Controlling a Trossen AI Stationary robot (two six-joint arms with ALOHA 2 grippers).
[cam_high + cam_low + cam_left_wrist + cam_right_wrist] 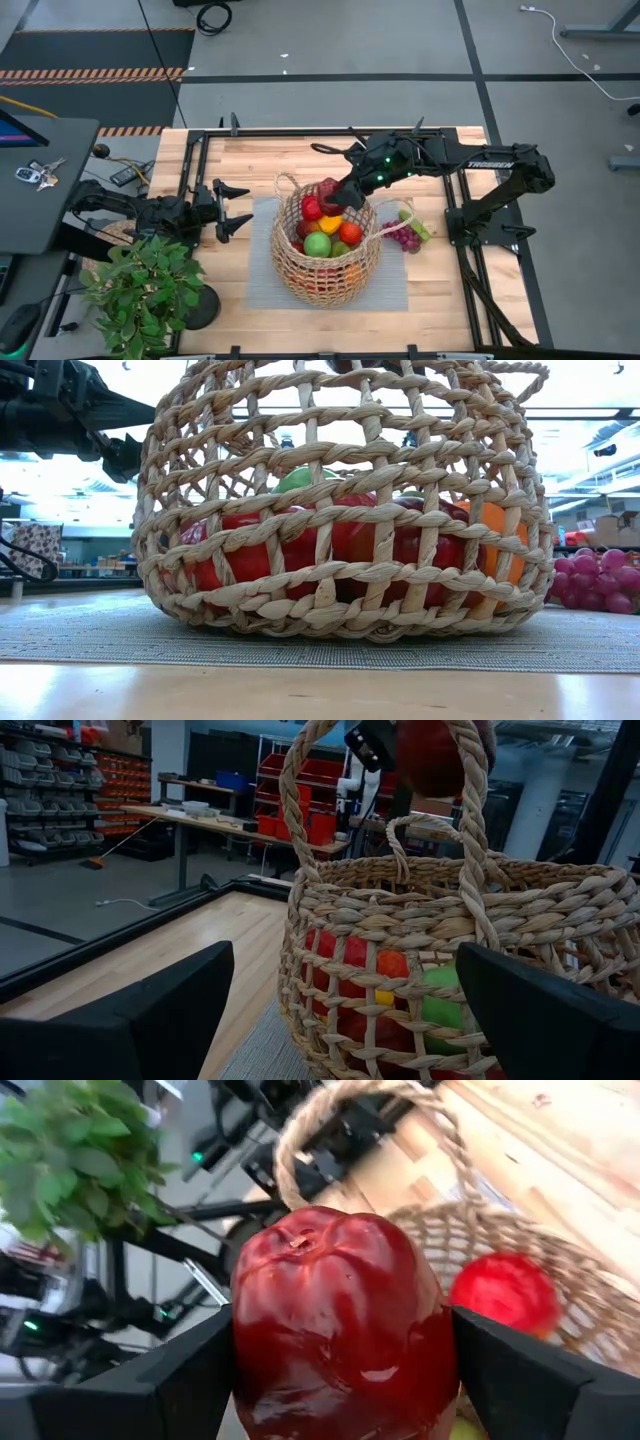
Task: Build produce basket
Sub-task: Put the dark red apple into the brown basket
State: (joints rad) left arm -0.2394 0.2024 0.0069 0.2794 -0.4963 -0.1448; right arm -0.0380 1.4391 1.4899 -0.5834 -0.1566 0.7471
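Potted green plant: stood at the table's 8 o'clock corner, just beside the left arm.

Left end effector: lay at 9 o'clock of the basket, near it but not touching, fingers spread wide and holding nothing.

Grey mat: lay flat mid-table under the basket.

Wicker basket: stood upright on the mat, mid-table. Contents: green apple, red apple, yellow pepper, orange-red fruit, further red pieces below.

Right end effector: hung over the basket's 12 o'clock rim, clamped on a dark red pepper, which sat between both fingers above the basket's contents.

Purple grapes: rested on the table at 3 o'clock of the basket, just beside its loop handle.
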